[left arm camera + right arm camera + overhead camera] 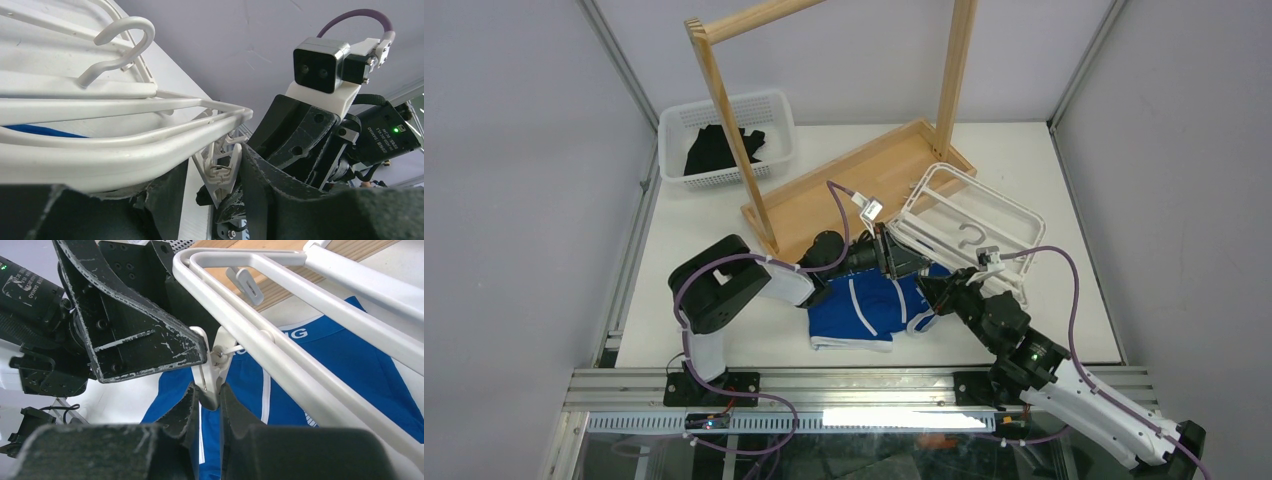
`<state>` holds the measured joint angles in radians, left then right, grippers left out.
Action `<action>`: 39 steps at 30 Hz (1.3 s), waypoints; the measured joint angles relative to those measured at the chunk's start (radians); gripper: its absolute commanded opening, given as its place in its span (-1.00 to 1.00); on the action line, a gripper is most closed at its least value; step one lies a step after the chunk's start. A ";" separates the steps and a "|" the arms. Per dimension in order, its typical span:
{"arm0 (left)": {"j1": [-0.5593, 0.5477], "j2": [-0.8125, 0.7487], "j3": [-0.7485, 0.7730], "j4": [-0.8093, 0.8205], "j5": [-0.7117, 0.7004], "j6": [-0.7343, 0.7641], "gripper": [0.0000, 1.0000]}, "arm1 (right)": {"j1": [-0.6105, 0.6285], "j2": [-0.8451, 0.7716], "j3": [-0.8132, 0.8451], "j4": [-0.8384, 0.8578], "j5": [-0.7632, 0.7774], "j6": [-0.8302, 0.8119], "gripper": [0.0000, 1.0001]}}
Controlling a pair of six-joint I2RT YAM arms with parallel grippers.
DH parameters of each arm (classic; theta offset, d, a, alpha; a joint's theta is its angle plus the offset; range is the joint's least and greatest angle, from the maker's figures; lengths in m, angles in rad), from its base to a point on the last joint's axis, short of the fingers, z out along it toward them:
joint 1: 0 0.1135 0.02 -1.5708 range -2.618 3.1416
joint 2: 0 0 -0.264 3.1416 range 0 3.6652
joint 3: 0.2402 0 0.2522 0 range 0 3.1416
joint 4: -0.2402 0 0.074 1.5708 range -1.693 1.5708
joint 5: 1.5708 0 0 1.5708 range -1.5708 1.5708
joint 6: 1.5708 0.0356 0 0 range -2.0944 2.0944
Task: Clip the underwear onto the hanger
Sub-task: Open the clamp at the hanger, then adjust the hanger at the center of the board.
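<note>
My right tool [210, 390] pinches a clip [213, 371] on the tilted hanger [986, 194], long axis far-left to near-right; whether my left tool [212, 170] grips, I cannot tell.

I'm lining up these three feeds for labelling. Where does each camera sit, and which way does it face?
Top external: above, behind the bases, looking down at table, hanger, underwear; left arm, right arm show.
Left wrist: on left arm, facing a hanger clip; own fingers show.
Right wrist: on right arm, facing that clip, pinched by the right end effector.
Shared: both wrist views show the clip.
</note>
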<state>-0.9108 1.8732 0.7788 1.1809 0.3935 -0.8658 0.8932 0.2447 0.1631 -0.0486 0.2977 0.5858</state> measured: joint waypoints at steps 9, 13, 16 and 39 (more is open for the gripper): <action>0.000 0.006 0.001 0.032 0.010 -0.018 -1.00 | -0.001 0.004 0.000 -0.009 0.003 -0.002 -0.44; 0.000 0.006 0.001 0.031 0.009 -0.014 -1.00 | 0.000 0.005 0.023 -0.044 -0.001 -0.013 -0.08; 0.000 0.006 0.001 0.025 0.006 -0.003 -1.00 | 0.001 0.005 0.085 -0.114 -0.004 -0.027 0.01; 0.003 -0.039 0.012 -0.151 0.016 0.143 -1.00 | 0.001 0.656 0.939 -0.841 0.025 -0.415 0.29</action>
<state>-0.9077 1.8339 0.7906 1.0294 0.4099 -0.7231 0.8944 0.9009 1.1023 -0.8898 0.3225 0.1711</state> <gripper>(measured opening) 0.084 0.615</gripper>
